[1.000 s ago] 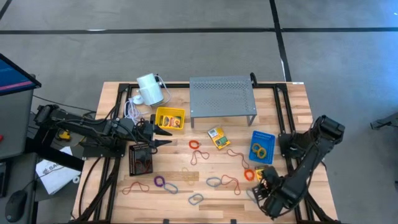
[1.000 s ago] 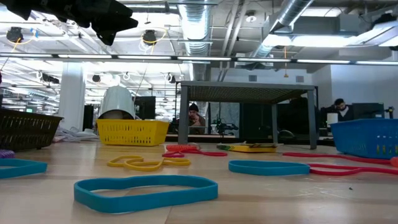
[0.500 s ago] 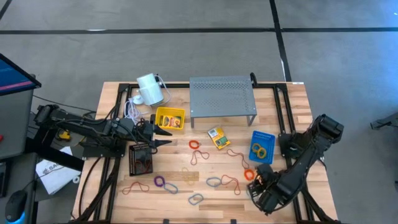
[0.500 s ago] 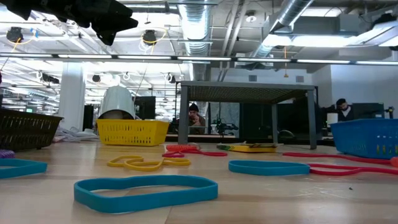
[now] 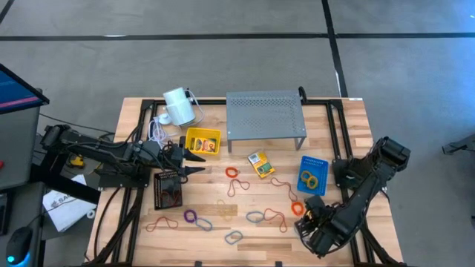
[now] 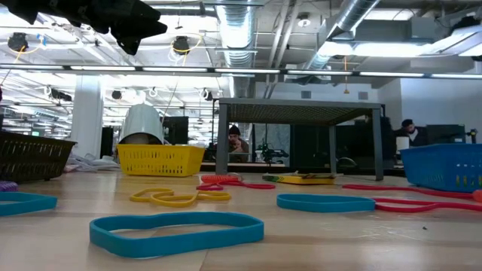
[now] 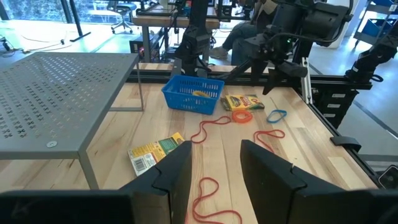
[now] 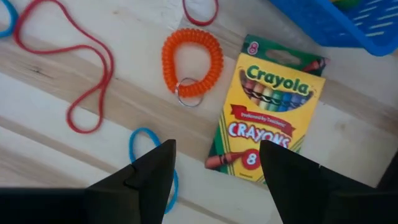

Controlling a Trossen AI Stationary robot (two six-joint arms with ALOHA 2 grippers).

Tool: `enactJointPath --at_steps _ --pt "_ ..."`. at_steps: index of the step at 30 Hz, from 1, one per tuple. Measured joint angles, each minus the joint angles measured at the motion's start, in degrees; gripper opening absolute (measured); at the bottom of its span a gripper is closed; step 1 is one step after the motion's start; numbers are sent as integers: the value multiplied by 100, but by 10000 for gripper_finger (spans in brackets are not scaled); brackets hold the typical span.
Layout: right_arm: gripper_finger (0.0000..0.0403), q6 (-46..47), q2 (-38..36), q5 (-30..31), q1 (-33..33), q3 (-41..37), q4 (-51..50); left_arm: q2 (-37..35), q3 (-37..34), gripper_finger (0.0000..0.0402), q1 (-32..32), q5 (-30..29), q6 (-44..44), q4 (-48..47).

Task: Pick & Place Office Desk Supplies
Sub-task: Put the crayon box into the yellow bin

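Yellow crayon box (image 8: 267, 118) lies just beside the blue basket (image 8: 348, 25). Right gripper (image 8: 214, 165) hovers over it, fingers spread and empty: approach step. Next, descent and closure across the box. Left gripper (image 7: 211, 162) waits, part-open, empty.

— Where does the high view sit?

— Above, facing straight down, far enough to take in the whole counter (image 5: 245, 222) and the floor around it.

— And the low one?

— At counter height, facing level across into the room; a blue rubber band (image 6: 177, 229) lies very near its lens.

— The wrist cameras?

— The left wrist view faces across the counter past the grey shelf (image 7: 56, 93) toward the blue basket (image 7: 193, 93) and the other arm. The right wrist view faces down, close over a crayon box (image 8: 270, 109) and an orange coil (image 8: 191, 61).

— Any overlap?

— Shelf and blue basket show in the high, low and left wrist views; the basket's edge also shows in the right wrist view.
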Motion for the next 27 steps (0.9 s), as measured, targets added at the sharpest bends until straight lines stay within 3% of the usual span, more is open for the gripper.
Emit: enactJointPath --at_steps 13,18,25,27 --pt "240 294 -2 -103 45 0 -5 0 0 131 -2 2 -2 0" --pt "286 308 -2 -245 85 0 62 0 0 131 -2 2 -2 2" --pt "388 554 -3 -411 122 -205 98 0 0 131 -2 2 -2 0" --pt "392 724 -4 -578 122 -387 185 0 0 131 -2 9 -2 -1"
